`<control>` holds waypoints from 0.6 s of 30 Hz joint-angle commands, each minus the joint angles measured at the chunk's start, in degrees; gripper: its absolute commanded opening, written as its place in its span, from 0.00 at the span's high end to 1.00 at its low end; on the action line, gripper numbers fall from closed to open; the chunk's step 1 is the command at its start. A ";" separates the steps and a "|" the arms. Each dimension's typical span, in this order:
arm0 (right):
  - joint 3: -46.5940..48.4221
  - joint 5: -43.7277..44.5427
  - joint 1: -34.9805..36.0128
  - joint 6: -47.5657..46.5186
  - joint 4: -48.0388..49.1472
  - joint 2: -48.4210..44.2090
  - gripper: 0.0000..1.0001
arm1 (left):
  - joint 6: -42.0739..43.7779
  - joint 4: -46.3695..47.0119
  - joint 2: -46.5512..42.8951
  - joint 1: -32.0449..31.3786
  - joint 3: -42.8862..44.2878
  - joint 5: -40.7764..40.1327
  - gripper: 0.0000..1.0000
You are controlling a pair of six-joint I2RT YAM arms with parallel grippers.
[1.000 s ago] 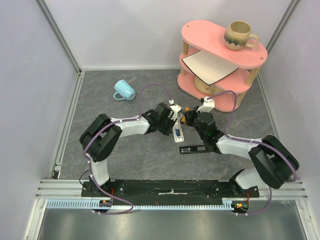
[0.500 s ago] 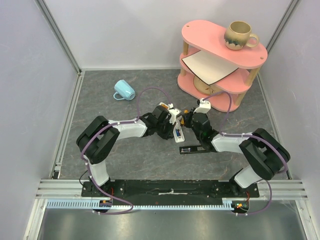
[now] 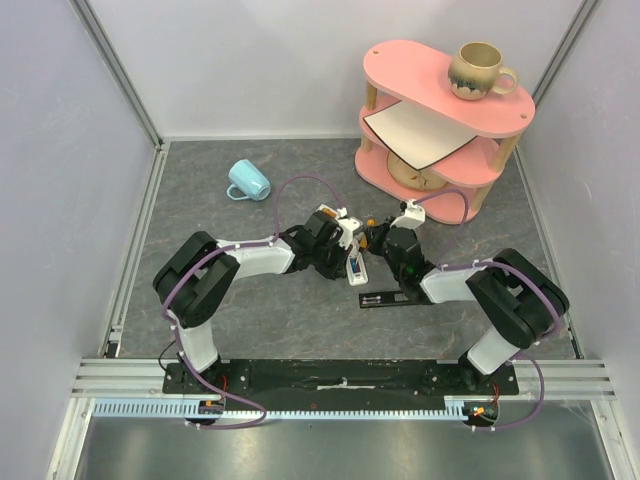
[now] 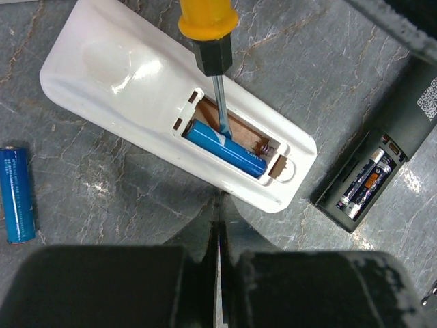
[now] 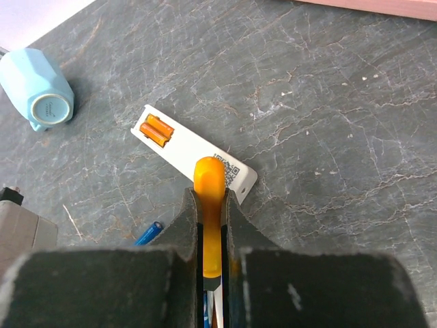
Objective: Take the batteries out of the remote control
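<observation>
R arm has swung in toward L jaws; driver tip is now on the cell.
Blue cell (image 4: pixel 225 147) lies in white remote's (image 4: pixel 116 61) open bay, just ahead of L jaws (pressed together, empty). Screwdriver (image 4: pixel 208 31), pinched in R jaws, meets its far edge, so prying looks under way. Loose blue cell (image 4: pixel 17 195) lies left of L jaws.

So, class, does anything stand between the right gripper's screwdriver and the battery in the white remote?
Nothing visible. The compartment is open, and the screwdriver held by the right gripper reaches in beside the battery.
</observation>
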 commanded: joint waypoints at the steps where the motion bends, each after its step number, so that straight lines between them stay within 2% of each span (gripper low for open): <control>1: -3.07 -5.49 0.43 7.21 5.07 0.99 1.00 | -1.26 -2.44 2.17 -0.20 0.91 0.20 0.98; 8: -6.24 -11.12 -3.44 12.75 10.79 2.83 1.00 | -1.34 -2.80 2.70 -0.29 1.26 0.38 0.98; 18: -5.46 -14.37 -3.79 13.63 10.27 0.20 1.00 | -1.43 -3.24 3.49 -0.29 1.96 0.82 0.98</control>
